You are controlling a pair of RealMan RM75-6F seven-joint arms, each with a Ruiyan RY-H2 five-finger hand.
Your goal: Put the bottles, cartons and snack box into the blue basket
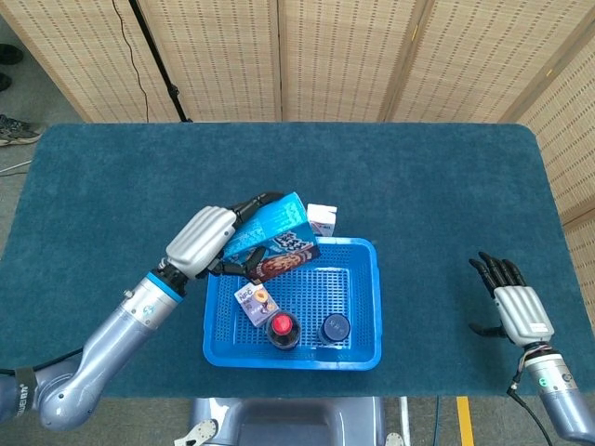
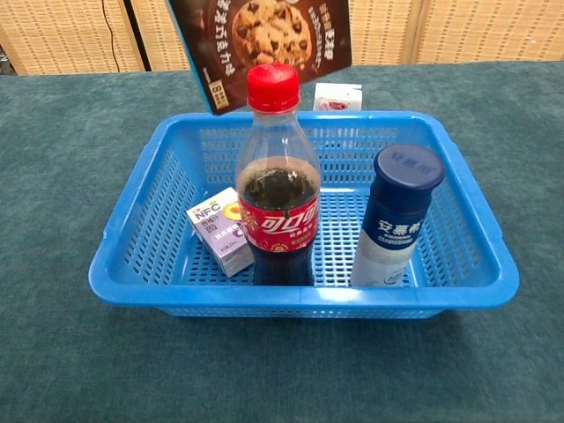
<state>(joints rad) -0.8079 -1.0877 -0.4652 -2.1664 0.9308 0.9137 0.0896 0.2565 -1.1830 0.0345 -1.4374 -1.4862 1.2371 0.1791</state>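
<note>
My left hand (image 1: pixel 206 238) grips the blue cookie snack box (image 1: pixel 271 240) and holds it in the air over the far-left part of the blue basket (image 1: pixel 370 307). In the chest view the snack box (image 2: pixel 261 46) hangs above the basket (image 2: pixel 132 251), its cookie face toward the camera. Inside the basket stand a red-capped cola bottle (image 2: pixel 278 176) and a dark blue bottle (image 2: pixel 398 214), with a purple carton (image 2: pixel 222 231) lying beside them. A small white carton (image 1: pixel 322 219) sits on the table just behind the basket. My right hand (image 1: pixel 516 311) rests far right, empty, fingers spread.
The table has a dark teal cloth (image 1: pixel 446 195). Woven screens (image 1: pixel 325 56) stand behind it. The table's right edge lies close to my right hand.
</note>
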